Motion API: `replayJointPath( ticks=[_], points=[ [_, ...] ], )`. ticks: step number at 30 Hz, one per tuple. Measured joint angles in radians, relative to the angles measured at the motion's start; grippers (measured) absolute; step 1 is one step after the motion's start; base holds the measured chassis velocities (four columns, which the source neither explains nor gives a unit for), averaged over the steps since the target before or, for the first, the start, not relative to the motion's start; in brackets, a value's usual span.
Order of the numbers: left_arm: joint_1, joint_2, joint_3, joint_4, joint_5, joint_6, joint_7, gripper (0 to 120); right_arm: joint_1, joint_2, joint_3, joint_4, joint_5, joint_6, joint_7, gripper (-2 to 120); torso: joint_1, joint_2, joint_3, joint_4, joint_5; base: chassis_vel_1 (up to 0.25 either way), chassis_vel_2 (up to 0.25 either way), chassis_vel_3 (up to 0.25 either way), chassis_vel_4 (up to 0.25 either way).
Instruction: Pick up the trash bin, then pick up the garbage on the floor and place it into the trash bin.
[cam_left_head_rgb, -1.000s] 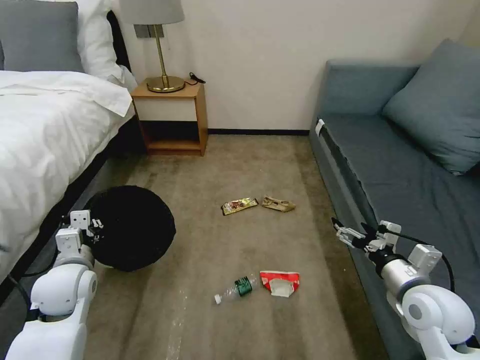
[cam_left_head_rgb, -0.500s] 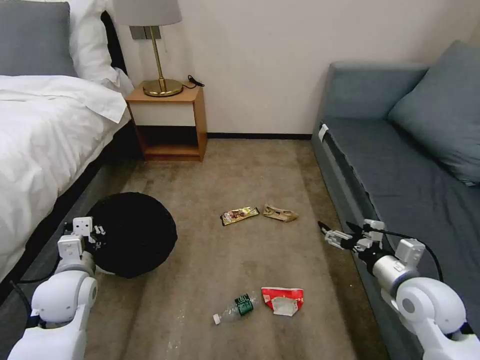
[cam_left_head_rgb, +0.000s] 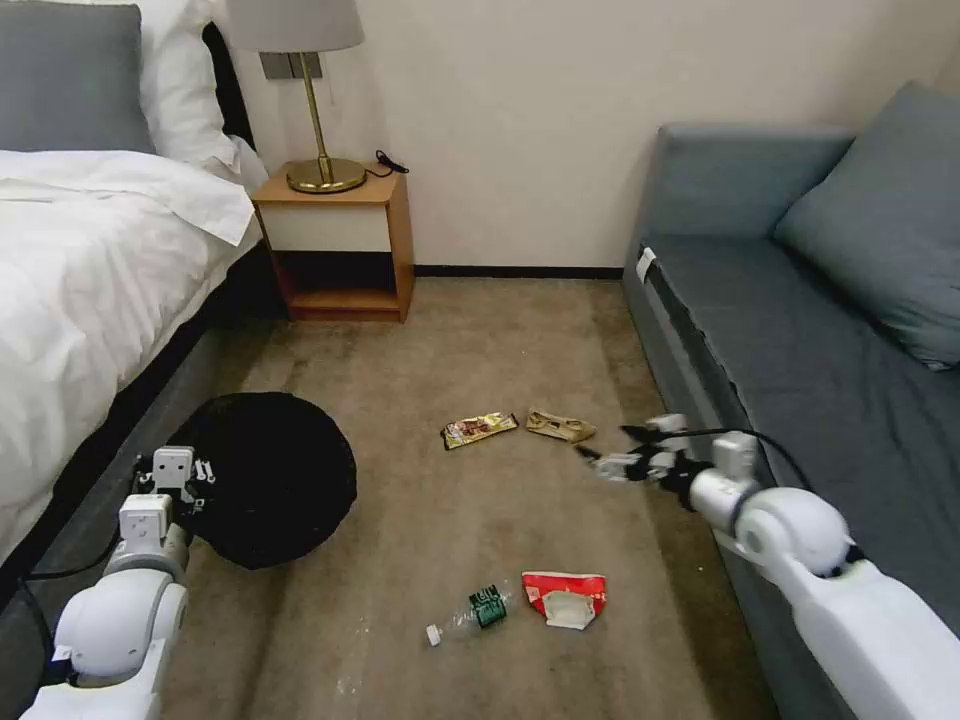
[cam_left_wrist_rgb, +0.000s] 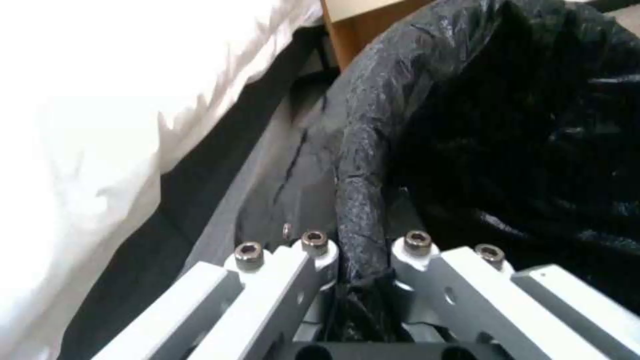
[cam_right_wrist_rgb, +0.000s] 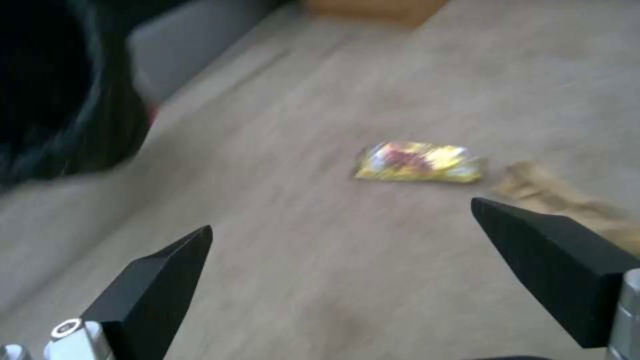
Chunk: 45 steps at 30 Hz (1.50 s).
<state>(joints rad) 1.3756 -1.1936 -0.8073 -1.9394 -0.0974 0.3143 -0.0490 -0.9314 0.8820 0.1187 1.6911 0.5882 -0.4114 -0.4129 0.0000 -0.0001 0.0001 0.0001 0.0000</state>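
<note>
Left claw (cam_left_wrist_rgb: 363, 250) pinches the trash bin (cam_left_head_rgb: 265, 475) rim. All four garbage pieces lie on the floor, none binned. Right claw (cam_right_wrist_rgb: 347, 265), jaws spread, now hovers near the gold snack wrapper (cam_right_wrist_rgb: 419, 162) ahead, having swung in from the sofa side

Right gripper (cam_right_wrist_rgb: 341, 240): two black fingertips (cam_right_wrist_rgb: 167, 270) are seen spread wide apart above the carpet (cam_right_wrist_rgb: 300, 260).
Gold wrapper (cam_right_wrist_rgb: 419, 162): laid flat on the carpet, beyond the gap between the fingertips.
Tan wrapper (cam_right_wrist_rgb: 553, 197): just beside the gold wrapper, partly hidden by one fingertip.
Trash bin (cam_right_wrist_rgb: 60, 100): its black bag is seen at the edge, well apart from both wrappers.
Wooden furniture (cam_right_wrist_rgb: 373, 7): blurred, at the far edge.
</note>
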Motion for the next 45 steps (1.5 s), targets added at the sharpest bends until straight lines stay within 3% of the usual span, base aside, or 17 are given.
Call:
replayJointPath(
  ticks=[4, 10, 14, 27, 36, 45],
  points=[
    [0.005, -0.007, 0.015, -0.003, 0.022, -0.011, -0.006, 3, 0.125, 0.013, -0.189, -0.088, -0.077, 0.008, -0.076, 100, 0.000, 0.000, 0.000, 0.0000, -0.0001, 0.000, 0.000, 0.000, 0.000],
    [0.012, -0.029, 0.021, 0.016, 0.066, -0.041, -0.010, 3, 0.201, 0.034, -0.314, -0.157, -0.183, 0.031, -0.177, 100, 0.000, 0.000, 0.000, 0.0000, -0.0002, 0.000, 0.000, 0.000, 0.000],
    [0.032, -0.057, 0.002, 0.030, 0.087, -0.074, -0.006, 3, 0.235, 0.054, -0.419, -0.213, -0.332, 0.070, -0.230, 100, 0.000, 0.000, 0.000, -0.0002, -0.0001, 0.000, 0.000, 0.000, 0.000],
    [0.074, -0.088, -0.020, 0.014, 0.079, -0.105, 0.001, 3, 0.239, 0.161, -0.533, -0.311, -0.515, 0.100, -0.248, 100, 0.000, 0.000, 0.000, -0.0002, -0.0002, 0.000, 0.000, 0.000, 0.000],
    [0.082, -0.075, -0.035, -0.024, 0.063, -0.100, 0.004, 3, 0.237, 0.235, -0.577, -0.356, -0.576, 0.128, -0.265, 100, 0.000, 0.000, 0.000, 0.0000, -0.0002, 0.000, 0.000, 0.000, 0.000],
    [0.080, -0.078, -0.034, -0.036, 0.060, -0.092, 0.006, 3, 0.239, 0.285, -0.578, -0.447, -0.725, 0.193, -0.289, 100, 0.000, 0.000, 0.000, -0.0001, 0.0000, 0.000, 0.000, 0.000, 0.000]
  ],
)
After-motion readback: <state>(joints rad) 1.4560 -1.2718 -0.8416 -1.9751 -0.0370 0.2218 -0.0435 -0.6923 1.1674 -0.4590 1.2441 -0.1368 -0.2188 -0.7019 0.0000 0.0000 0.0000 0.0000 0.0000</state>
